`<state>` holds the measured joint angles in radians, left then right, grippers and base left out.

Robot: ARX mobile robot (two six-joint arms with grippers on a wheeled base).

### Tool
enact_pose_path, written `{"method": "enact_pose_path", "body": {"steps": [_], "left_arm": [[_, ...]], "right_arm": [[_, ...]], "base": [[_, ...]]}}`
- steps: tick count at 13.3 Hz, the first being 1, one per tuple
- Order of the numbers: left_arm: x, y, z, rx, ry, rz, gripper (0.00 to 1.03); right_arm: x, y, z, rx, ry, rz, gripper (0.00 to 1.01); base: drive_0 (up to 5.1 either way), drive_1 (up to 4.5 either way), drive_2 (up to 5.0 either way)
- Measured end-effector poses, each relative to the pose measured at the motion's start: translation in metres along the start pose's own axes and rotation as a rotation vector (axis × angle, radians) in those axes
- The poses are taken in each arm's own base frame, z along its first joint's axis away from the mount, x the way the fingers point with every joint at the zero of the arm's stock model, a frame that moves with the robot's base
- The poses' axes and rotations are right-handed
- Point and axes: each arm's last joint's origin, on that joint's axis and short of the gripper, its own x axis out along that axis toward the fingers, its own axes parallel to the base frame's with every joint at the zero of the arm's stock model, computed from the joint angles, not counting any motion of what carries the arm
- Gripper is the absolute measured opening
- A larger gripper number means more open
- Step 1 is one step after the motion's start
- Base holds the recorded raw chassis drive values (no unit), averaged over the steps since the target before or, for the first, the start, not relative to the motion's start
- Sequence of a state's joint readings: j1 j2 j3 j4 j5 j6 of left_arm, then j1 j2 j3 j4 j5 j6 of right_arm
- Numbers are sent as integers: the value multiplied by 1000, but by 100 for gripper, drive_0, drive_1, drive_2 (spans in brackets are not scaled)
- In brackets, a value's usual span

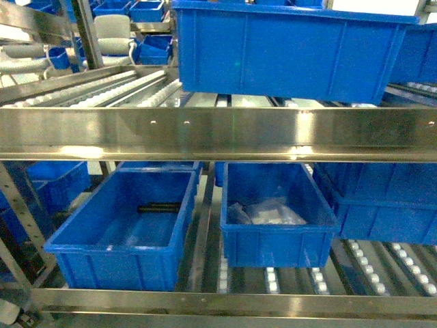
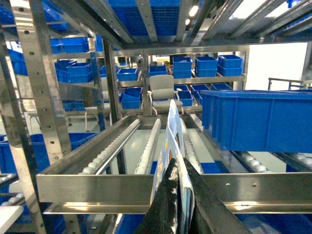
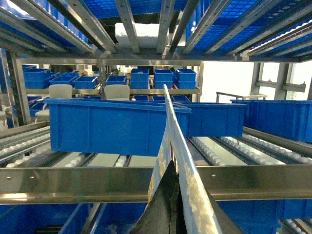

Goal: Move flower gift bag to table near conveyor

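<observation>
Black fingers of the left gripper (image 2: 179, 204) pinch one edge of the flower gift bag (image 2: 171, 146), and the right gripper (image 3: 171, 204) is clamped on another edge, so the bag hangs flattened between them, just short of the steel rail (image 1: 218, 133) of the conveyor (image 2: 141, 146). Only a table's edge shows. If the arms pull apart or lift unevenly, the thin bag may tear, slip free, or snag that rail.

Several bins (image 1: 293, 48) on conveyor (image 1: 116, 87) behind rail (image 1: 218, 131); 2 bins (image 1: 123, 229) side by side below.
</observation>
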<state>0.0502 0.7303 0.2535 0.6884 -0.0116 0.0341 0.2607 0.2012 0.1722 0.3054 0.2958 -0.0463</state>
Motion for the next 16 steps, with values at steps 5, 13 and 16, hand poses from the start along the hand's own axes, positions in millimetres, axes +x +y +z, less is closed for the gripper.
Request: {"method": "enact_pose_path", "body": {"steps": [5, 13, 16], "left_arm": [[0, 0, 0, 0, 2, 0, 2], [0, 0, 0, 0, 0, 0, 2], [0, 0, 0, 0, 1, 0, 2]], "right_arm": [[0, 0, 0, 0, 0, 0, 2], [0, 0, 0, 0, 0, 0, 2], [0, 0, 0, -1, 3, 0, 2]], "base": [[-449, 89, 404], [-471, 81, 379], [-486, 88, 358]]}}
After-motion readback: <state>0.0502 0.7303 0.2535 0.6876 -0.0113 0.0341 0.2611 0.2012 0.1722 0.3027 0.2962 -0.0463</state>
